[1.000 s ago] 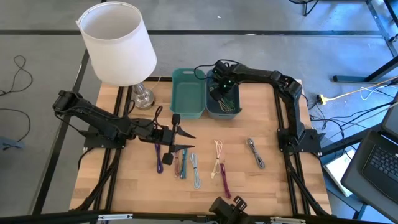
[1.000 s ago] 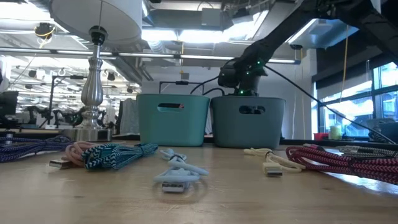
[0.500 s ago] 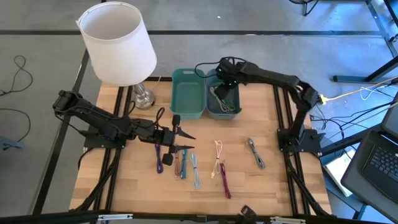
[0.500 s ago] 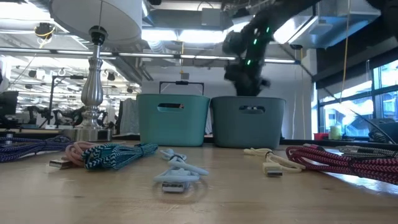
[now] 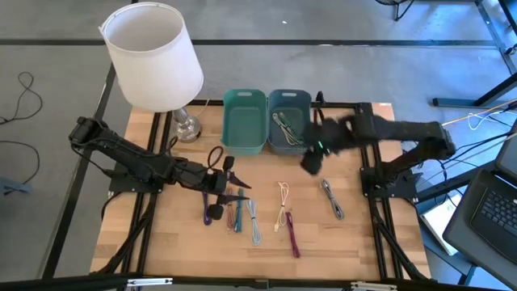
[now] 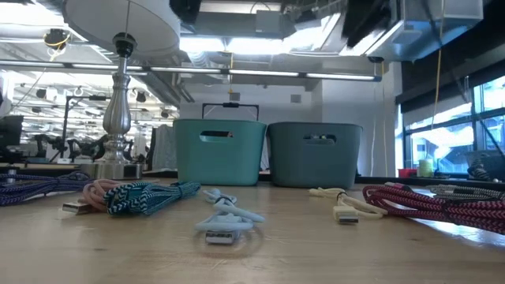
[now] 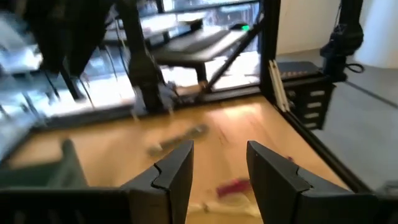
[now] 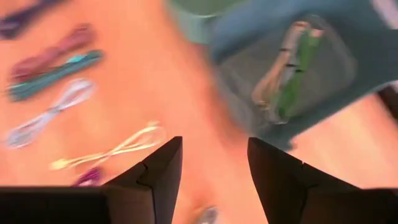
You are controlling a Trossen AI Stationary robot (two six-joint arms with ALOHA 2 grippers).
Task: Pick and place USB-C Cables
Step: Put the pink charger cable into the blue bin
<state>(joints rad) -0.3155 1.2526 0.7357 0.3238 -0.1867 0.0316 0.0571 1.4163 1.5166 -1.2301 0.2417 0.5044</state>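
Several USB-C cable bundles lie flat in a row on the wooden table: purple [image 5: 207,202], brown [image 5: 230,212], teal [image 5: 238,215], pale blue [image 5: 254,221], cream [image 5: 283,206], magenta [image 5: 292,239] and grey [image 5: 331,198]. A green and a tan bundle [image 5: 287,128] lie in the grey-blue bin [image 5: 289,94]. My left gripper [image 5: 233,179] hovers open well above the purple and brown bundles, touching nothing that I can see. My right gripper [image 5: 310,163] is open and empty in the air between the grey-blue bin and the grey cable; its wrist view [image 8: 211,165] looks down on the cream cable [image 8: 112,152].
A teal bin [image 5: 244,121] stands left of the grey-blue bin at the far side. A lamp with a white shade [image 5: 153,56] rises at the far left corner. Bare wood lies near the right edge, around the grey cable. Loose wires run on the floor beyond the table.
My right gripper has risen out of the grey-blue bin and swung fast toward the near right, ending over the table beside the bin; the green and tan bundles stay in the bin. My left gripper has edged slightly toward the near edge, over the purple and brown cables.
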